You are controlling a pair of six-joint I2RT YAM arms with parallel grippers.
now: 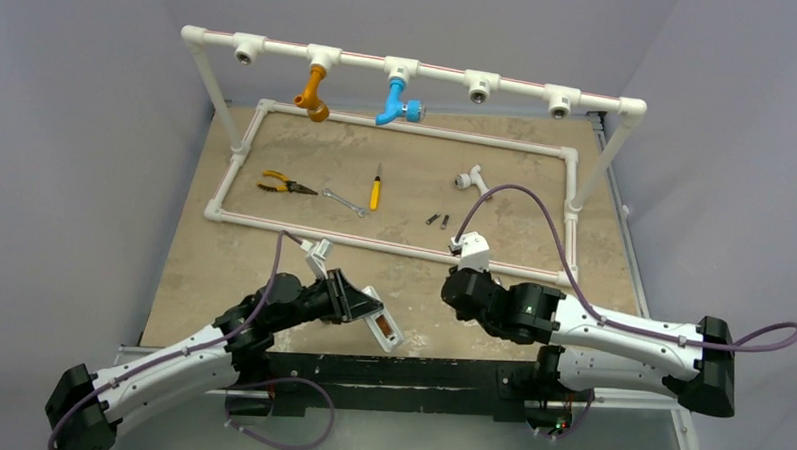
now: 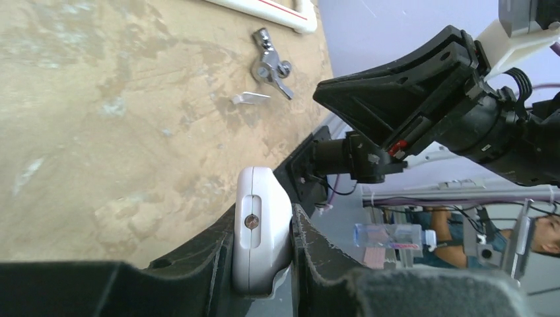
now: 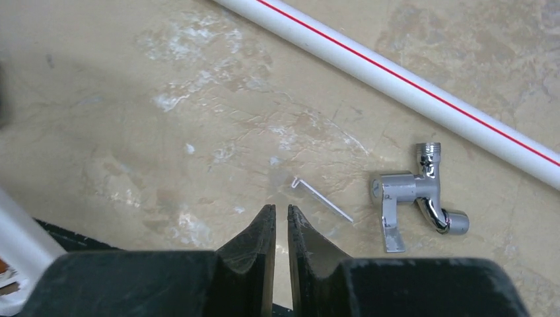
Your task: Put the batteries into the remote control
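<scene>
My left gripper (image 2: 264, 211) is shut on the white remote control (image 2: 259, 231), clamping it edge-on between both fingers. In the top view the remote control (image 1: 382, 328) is held above the table's near edge with its dark battery bay facing up. The two batteries (image 1: 438, 221) lie side by side on the table inside the pipe frame, beyond the right arm. My right gripper (image 3: 281, 210) points down at bare table, its jaws nearly together with only a thin slit and nothing between them.
A silver tap fitting (image 3: 413, 198) and the remote's small white battery cover lie just right of the right fingers. The white pipe frame (image 1: 394, 243) encloses pliers (image 1: 281, 185), a wrench (image 1: 345, 202), a yellow-handled screwdriver (image 1: 376, 187) and a white tee (image 1: 468, 178).
</scene>
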